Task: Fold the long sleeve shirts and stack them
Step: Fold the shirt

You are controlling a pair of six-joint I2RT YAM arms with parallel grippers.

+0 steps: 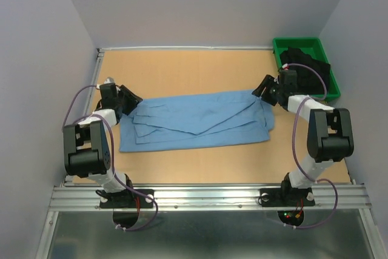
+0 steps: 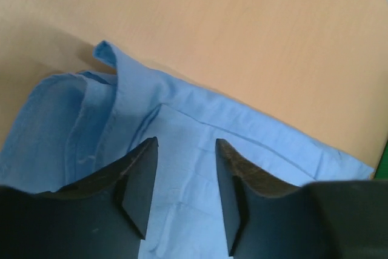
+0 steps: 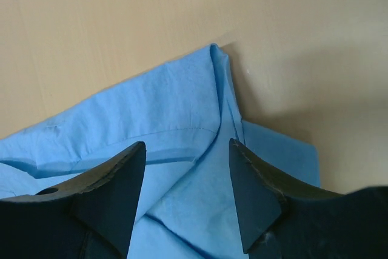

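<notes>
A light blue shirt, folded into a long band, lies flat across the middle of the tabletop. The left fingers are low over its left end, standing apart with cloth showing in the gap, gripping nothing. The right fingers are likewise parted over the right end, just short of a raised corner, holding nothing. A green bin of dark clothes sits at the far right corner.

The left arm and right arm reach forward, wrists turned inward. On the left gripper and right gripper, jaws stand parted, fingers pointing downward.
</notes>
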